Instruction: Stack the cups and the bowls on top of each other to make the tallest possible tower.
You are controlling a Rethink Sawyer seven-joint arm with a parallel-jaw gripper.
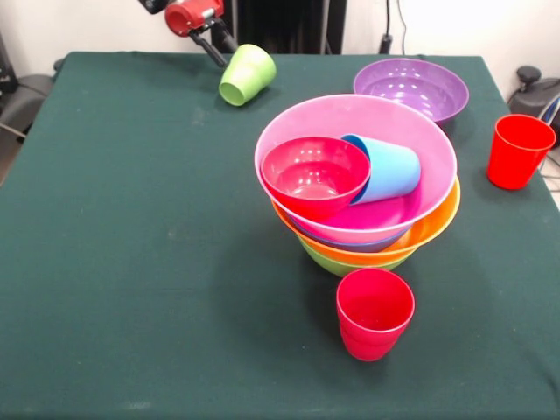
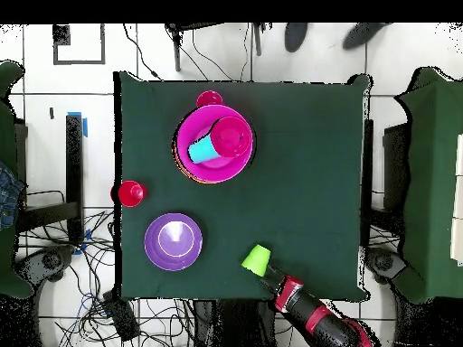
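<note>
Your tower stands mid-table, right of centre in the front view: green, orange and blue bowls nested under the pink bowl. Inside the pink one, the small red bowl sits tilted with the sky blue cup lying beside it. A red cup stands just in front. The purple bowl sits behind, and another red cup far right. The gripper is beside the lime green cup at the far edge.

The tower and two red cups (one just beside it) crowd one side; the other is open cloth.
</note>
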